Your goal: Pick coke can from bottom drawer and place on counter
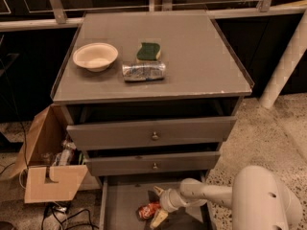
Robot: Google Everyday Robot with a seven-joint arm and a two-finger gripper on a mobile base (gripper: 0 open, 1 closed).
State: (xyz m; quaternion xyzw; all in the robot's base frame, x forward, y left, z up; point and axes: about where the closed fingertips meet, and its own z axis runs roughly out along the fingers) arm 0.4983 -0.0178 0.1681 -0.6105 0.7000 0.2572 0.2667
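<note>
The coke can (147, 210), small and red, lies on its side on the floor of the open bottom drawer (120, 205). My gripper (157, 205) is down inside that drawer, reaching in from the right. It is open, with one fingertip (157, 191) behind the can's right end and the other in front of it. The can's right end sits at the mouth of the jaws. I cannot tell whether the fingers touch it. The counter (192, 56) is the grey top of the cabinet.
A cream bowl (95, 56), a green sponge (148, 51) and a silver crinkled can (143, 71) sit on the counter's left half. The two knobbed drawers (153, 135) stand slightly open above the arm. A cardboard box (48, 162) stands on the floor to the left.
</note>
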